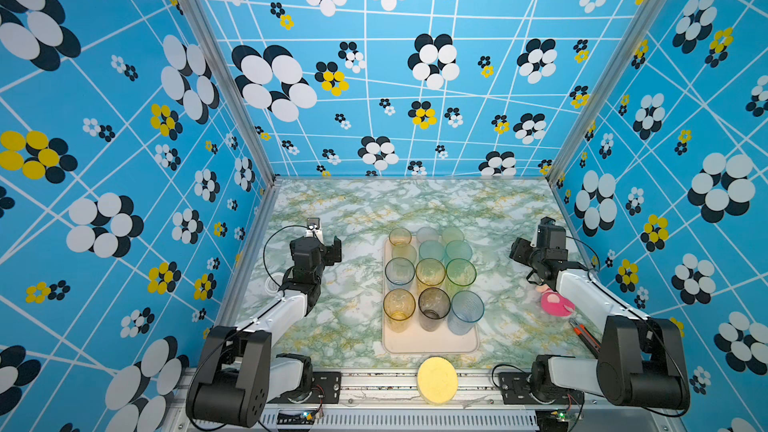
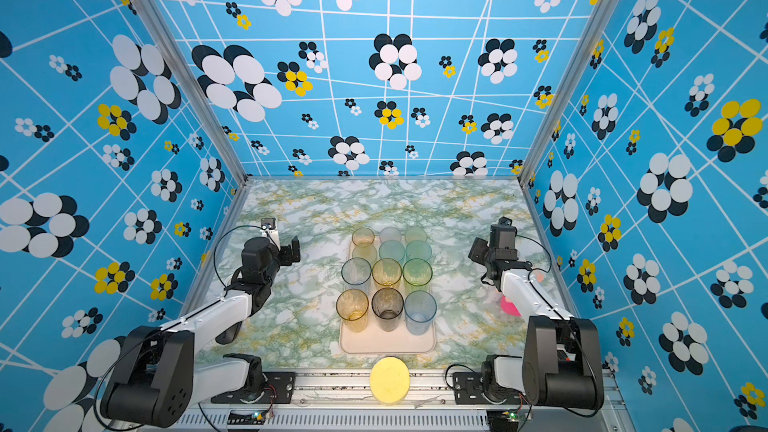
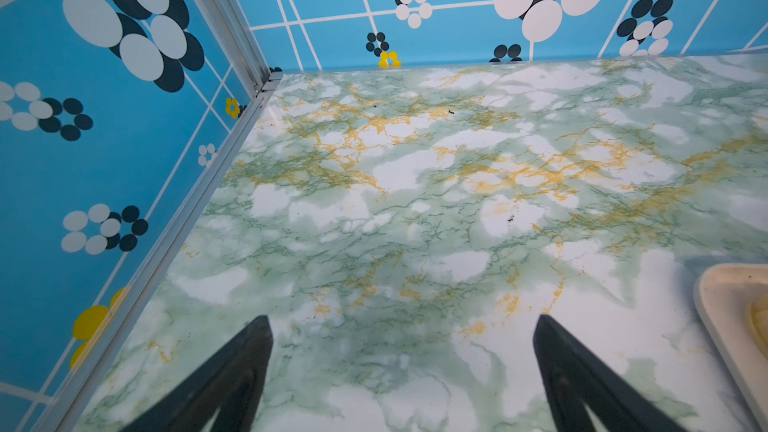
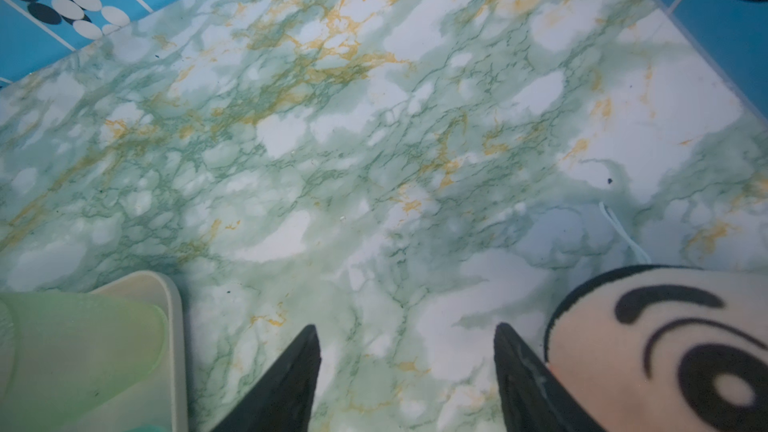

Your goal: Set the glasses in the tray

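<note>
Left end effector [image 3: 402, 320] is wide open with nothing in the jaws, only bare tabletop [image 1: 353, 209] beneath. In both top views it sits left of the tray [image 1: 432, 343], well apart from it. Left wrist view catches just a rounded tray corner at the frame edge.

Right end effector [image 4: 405, 326] is open too, jaws spread, with only marble-print surface between them. It sits right of the tray with a clear gap. One of its fingers [image 4: 523, 371] is just beside the face of the pink plush toy [image 4: 665, 351]; can't tell whether they touch.

Glasses [image 1: 430, 273]: twelve, upright, mouths up, all standing in the tray, three across and four deep, packed close.
- Nearest row, left to right: amber glass [image 1: 399, 305], smoky grey glass [image 1: 434, 304], pale blue glass [image 1: 466, 307].
- Next row: clear, amber, green.
- Third row: pale amber, teal, teal.
- Far row, at the far rim: amber, pale grey, pale green.

The two far rows look shorter, but it's hard to be sure. Right wrist view shows a pale green glass [image 4: 75, 347] standing in a tray corner.

Tray lies lengthwise mid-tabletop, and its near strip is bare. Yellow sponge disc [image 1: 437, 380] sits just in front of the tray's near rim, over the tabletop's front edge and the metal rail. In the top views the plush toy lies by the right arm, near the right wall.
</note>
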Tool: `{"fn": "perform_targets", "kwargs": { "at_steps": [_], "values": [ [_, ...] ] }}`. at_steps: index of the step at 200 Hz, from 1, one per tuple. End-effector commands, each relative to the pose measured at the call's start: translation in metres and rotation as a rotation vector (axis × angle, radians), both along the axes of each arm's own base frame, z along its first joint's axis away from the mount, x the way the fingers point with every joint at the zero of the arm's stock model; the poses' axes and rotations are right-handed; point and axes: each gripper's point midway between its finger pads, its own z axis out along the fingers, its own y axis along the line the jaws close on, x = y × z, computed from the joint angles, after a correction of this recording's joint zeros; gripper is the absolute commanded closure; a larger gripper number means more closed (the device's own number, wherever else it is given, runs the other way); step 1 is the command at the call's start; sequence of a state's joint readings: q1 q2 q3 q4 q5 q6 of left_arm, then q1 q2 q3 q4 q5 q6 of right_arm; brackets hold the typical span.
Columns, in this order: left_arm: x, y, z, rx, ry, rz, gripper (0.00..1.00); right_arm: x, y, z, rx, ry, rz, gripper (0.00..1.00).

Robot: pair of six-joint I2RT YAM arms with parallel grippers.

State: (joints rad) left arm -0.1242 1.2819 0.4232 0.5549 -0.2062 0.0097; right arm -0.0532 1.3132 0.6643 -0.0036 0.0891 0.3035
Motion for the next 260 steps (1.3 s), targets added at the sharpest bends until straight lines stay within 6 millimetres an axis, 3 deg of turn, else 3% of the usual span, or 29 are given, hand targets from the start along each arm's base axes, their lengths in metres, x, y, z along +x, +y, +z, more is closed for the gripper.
{"fn": "perform_targets", "kwargs": {
  "at_steps": [1, 26, 101, 175, 260],
  "values": [
    [0.007, 0.005, 0.000, 0.029, -0.086, 0.008, 0.01, 0.005, -0.013, 0.014, -0.061, -0.080, -0.034, 0.31],
    [0.012, -0.003, -0.015, 0.028, -0.095, -0.028, 0.01, 0.002, -0.021, 0.015, -0.088, -0.108, -0.073, 0.31],
    [0.011, -0.006, -0.030, -0.003, -0.090, -0.074, 0.01, 0.003, -0.032, 0.016, -0.138, -0.138, -0.101, 0.31],
    [0.013, -0.006, -0.029, -0.007, -0.096, -0.082, 0.01, 0.008, -0.039, 0.003, -0.189, -0.255, -0.125, 0.31],
    [0.012, -0.007, -0.028, -0.004, -0.105, -0.084, 0.01, 0.010, -0.028, 0.010, -0.202, -0.403, -0.056, 0.30]
  ]
}}
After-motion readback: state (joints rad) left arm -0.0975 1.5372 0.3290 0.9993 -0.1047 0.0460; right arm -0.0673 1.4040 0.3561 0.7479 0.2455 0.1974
